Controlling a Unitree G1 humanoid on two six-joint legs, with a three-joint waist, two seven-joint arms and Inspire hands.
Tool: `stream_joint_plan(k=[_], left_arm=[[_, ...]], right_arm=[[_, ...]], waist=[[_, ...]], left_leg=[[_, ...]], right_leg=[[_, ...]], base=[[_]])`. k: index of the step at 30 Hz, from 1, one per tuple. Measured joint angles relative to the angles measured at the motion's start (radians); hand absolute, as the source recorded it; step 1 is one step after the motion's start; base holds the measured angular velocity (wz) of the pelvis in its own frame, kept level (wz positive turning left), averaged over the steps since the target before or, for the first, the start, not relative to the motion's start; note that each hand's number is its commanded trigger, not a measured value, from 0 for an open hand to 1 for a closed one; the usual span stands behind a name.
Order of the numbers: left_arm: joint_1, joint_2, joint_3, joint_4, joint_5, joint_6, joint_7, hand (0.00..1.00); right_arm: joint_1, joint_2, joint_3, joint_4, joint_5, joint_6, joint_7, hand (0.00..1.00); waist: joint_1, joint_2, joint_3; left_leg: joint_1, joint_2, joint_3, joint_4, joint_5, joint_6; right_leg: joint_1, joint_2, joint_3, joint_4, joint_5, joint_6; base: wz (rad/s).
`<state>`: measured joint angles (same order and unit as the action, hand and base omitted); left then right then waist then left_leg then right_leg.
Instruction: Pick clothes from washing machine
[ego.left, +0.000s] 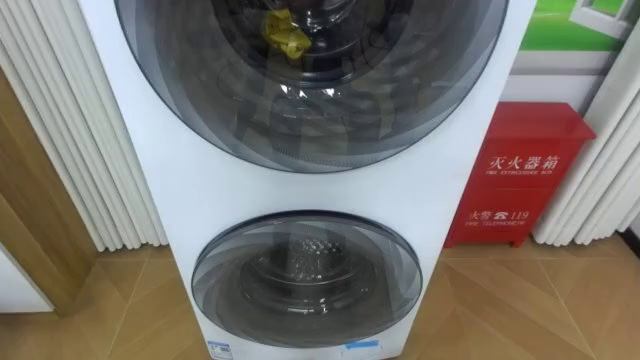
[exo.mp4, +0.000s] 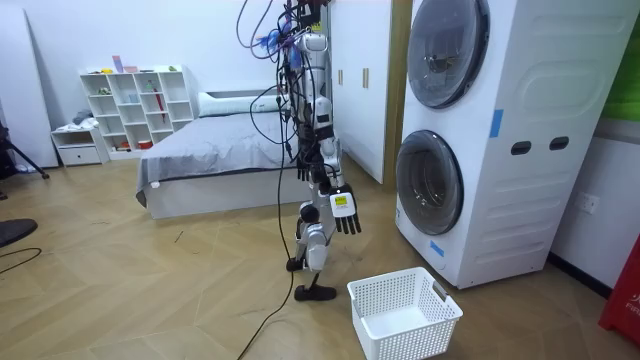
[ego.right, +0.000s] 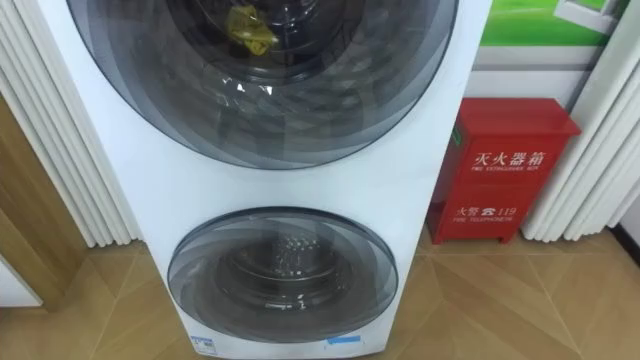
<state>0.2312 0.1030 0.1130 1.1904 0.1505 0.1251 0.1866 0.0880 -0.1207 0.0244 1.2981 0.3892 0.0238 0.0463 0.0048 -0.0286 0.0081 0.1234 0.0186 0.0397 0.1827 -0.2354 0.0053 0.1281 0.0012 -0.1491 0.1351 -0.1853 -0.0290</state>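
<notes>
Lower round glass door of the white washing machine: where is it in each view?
Left eye view: lower round glass door, bottom centre.
Right eye view: door, bottom, left of centre.
Room view: door, right of centre, facing the robot.
Shared landmark: upper round door directly above.

white stacked washing machine (ego.left: 140, 150) with smoky grey round glass doors (ego.left: 305, 270), bright yellow scrap (ego.left: 285, 32) behind the top one. boxy red metal cabinet (ego.left: 525, 150) has white lettering.
</notes>
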Motion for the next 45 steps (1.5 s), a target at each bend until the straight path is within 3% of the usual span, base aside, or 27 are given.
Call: stream_joint_plan(k=[6,12,16,18,21,24,26,27,29,31,34,40,45], left_arm=[[-0.001,-0.001,0.001,-0.001,0.016,0.002,-0.003,0.00],[0.003,-0.002,0.001,-0.018,0.021,0.027,-0.023,0.00],[-0.004,-0.001,0.001,-0.037,0.018,0.025,-0.023,0.00],[-0.001,0.000,0.001,-0.069,0.019,0.019,-0.023,0.00],[-0.023,0.005,0.002,-0.073,0.017,-0.005,-0.023,0.00],[-0.033,0.008,0.007,-0.077,0.018,-0.026,-0.023,0.00],[-0.046,0.015,0.007,-0.085,0.016,-0.030,-0.023,0.00],[-0.043,0.017,0.007,-0.088,0.013,-0.030,-0.023,0.00],[-0.042,0.033,0.008,-0.092,0.018,-0.030,-0.023,0.00],[-0.042,0.042,0.011,-0.092,0.017,-0.028,-0.023,0.00],[-0.032,0.043,0.011,-0.091,0.018,-0.018,-0.023,0.00],[-0.019,0.060,0.011,-0.097,0.021,0.009,-0.023,0.00],[-0.006,0.065,0.014,-0.126,0.043,0.042,-0.023,0.00]], right_arm=[[-0.001,0.000,0.000,0.000,-0.001,0.002,0.001,0.00],[-0.008,-0.002,-0.001,-0.001,-0.001,0.022,0.001,0.00],[-0.019,-0.002,-0.002,-0.004,0.002,0.024,-0.007,0.00],[-0.024,-0.004,-0.007,-0.047,-0.001,0.046,-0.019,0.00],[-0.055,-0.009,-0.019,-0.160,-0.002,0.054,-0.048,0.00],[-0.109,-0.016,-0.090,-0.335,-0.001,0.058,-0.072,0.00],[-0.135,-0.052,-0.100,-0.513,0.011,0.060,-0.102,0.00],[-0.148,-0.062,-0.100,-0.548,0.006,0.058,-0.110,0.00],[-0.205,-0.100,-0.117,-0.641,-0.012,0.041,-0.140,0.00],[-0.232,-0.122,-0.127,-0.711,-0.004,0.041,-0.159,0.00],[-0.277,-0.155,-0.128,-0.781,0.000,0.040,-0.178,0.00],[-0.397,-0.165,-0.127,-0.841,0.032,0.043,-0.218,0.00],[-0.468,-0.198,-0.126,-0.885,0.090,0.053,-0.256,0.00]], waist=[[0.001,-0.002,0.0000],[0.002,-0.001,-0.0008],[0.005,0.000,-0.0072],[0.006,-0.001,-0.0090],[0.003,-0.008,-0.0013],[0.002,-0.011,0.0008],[0.004,-0.017,0.0002],[0.005,-0.015,-0.0010],[0.006,-0.029,-0.0046],[0.025,-0.040,-0.0020],[0.029,-0.050,-0.0079],[0.030,-0.057,-0.0110],[0.037,-0.060,-0.0128]], left_leg=[[-0.009,-0.001,-0.011,0.003,0.000,0.000],[-0.011,-0.002,-0.018,0.006,0.000,0.000],[-0.011,-0.002,-0.019,0.008,0.000,0.000],[-0.011,-0.002,-0.019,0.009,0.000,0.000],[-0.007,-0.003,-0.019,0.012,0.000,0.000],[-0.008,-0.005,-0.017,0.014,0.000,0.000],[-0.009,-0.008,-0.017,0.013,0.001,0.002],[-0.009,-0.009,-0.018,0.014,0.002,0.003],[-0.006,-0.009,-0.019,0.014,0.002,0.003],[-0.008,-0.009,-0.019,0.010,0.002,0.003],[-0.008,-0.009,-0.019,0.006,0.002,0.003],[-0.014,-0.010,-0.019,0.004,0.002,0.003],[-0.010,-0.009,-0.023,0.000,0.002,0.003]], right_leg=[[0.001,-0.001,-0.013,0.000,0.000,0.000],[0.000,-0.002,-0.019,-0.001,0.000,0.000],[-0.002,-0.003,-0.021,-0.001,0.000,0.000],[0.001,-0.005,-0.022,0.002,0.000,0.000],[0.007,-0.011,-0.024,0.010,0.000,0.000],[0.001,-0.012,-0.021,0.016,0.000,0.001],[0.000,-0.014,-0.023,0.017,0.000,0.003],[0.000,-0.012,-0.024,0.018,0.000,0.004],[0.000,-0.011,-0.026,0.020,0.001,0.005],[-0.002,-0.010,-0.025,0.020,0.001,0.005],[-0.003,-0.011,-0.025,0.019,0.003,0.008],[-0.014,-0.011,-0.023,0.019,0.004,0.009],[-0.006,-0.011,-0.031,0.018,0.004,0.009]], base=[[0.06],[0.02],[0.00],[0.00],[0.00],[-0.01],[0.02],[0.04],[0.04],[0.00],[0.00],[0.01],[0.05]])
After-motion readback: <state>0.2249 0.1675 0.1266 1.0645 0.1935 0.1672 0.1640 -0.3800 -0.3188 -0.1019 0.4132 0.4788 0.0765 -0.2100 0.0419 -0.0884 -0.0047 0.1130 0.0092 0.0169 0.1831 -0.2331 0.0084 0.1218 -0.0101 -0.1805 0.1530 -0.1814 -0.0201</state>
